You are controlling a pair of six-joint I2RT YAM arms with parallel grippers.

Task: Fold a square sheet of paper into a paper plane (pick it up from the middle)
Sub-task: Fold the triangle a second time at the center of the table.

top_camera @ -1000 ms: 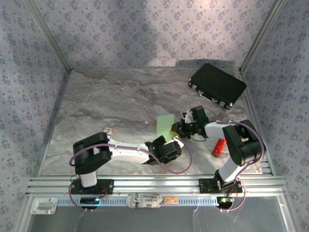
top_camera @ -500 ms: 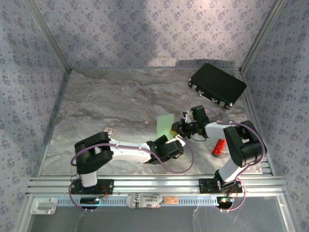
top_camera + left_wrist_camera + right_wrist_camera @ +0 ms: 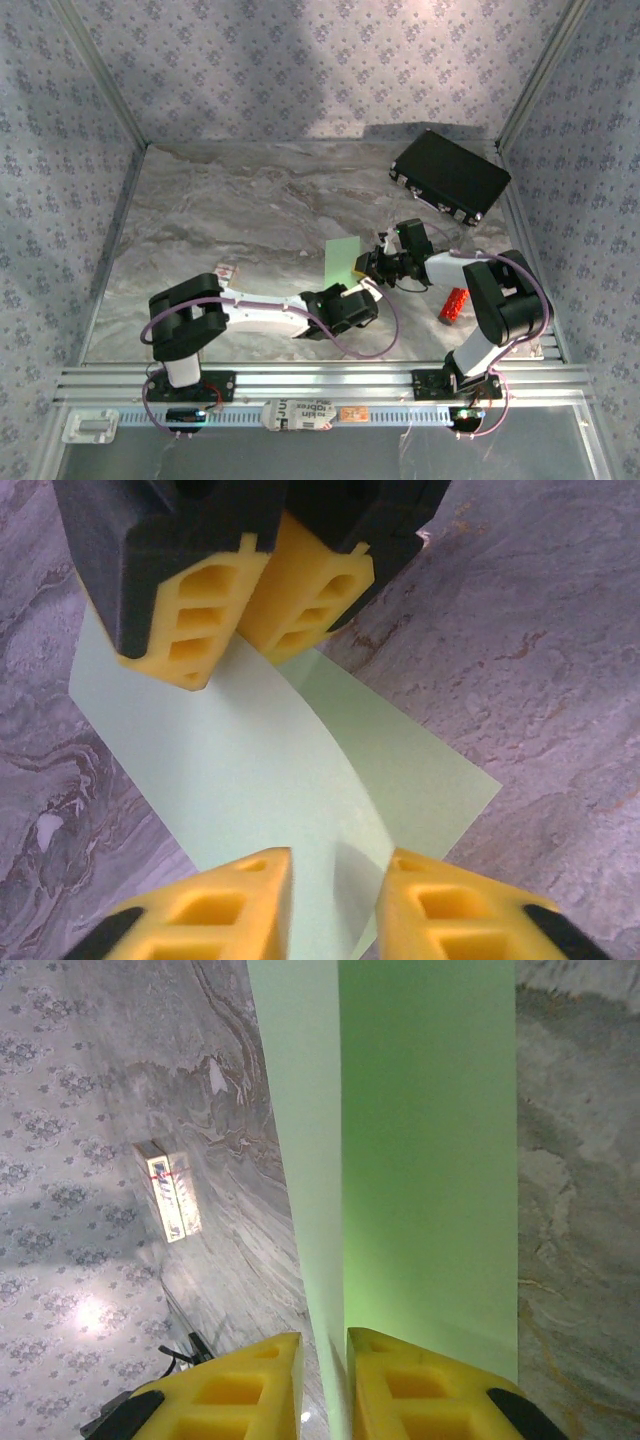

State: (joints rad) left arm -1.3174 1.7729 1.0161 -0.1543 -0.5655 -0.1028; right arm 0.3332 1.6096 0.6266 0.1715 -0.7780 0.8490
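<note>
The square sheet of paper point(image 3: 340, 258) is pale green and lies on the marble table in front of both arms, folded over with one flap standing up. My right gripper point(image 3: 366, 263) is part open around its right edge. In the right wrist view the paper point(image 3: 430, 1160) runs up between that gripper's point(image 3: 345, 1360) yellow fingers. My left gripper point(image 3: 335, 880) straddles the near end of the raised, curved flap point(image 3: 250, 760). Its jaws stand narrowly apart, and the right one touches the flap's edge. The right gripper's fingers point(image 3: 200, 610) stand a little apart around the far end.
A black rectangular case point(image 3: 450, 177) lies at the back right near the wall. A small red cylinder point(image 3: 454, 303) rests beside the right arm. A small white box point(image 3: 225, 271) lies left of the paper, and is seen as a box point(image 3: 170, 1190) from the right wrist.
The left gripper's jaws have narrowed around the raised flap, and the left wrist has shifted slightly. The paper and the right gripper have stayed put.
</note>
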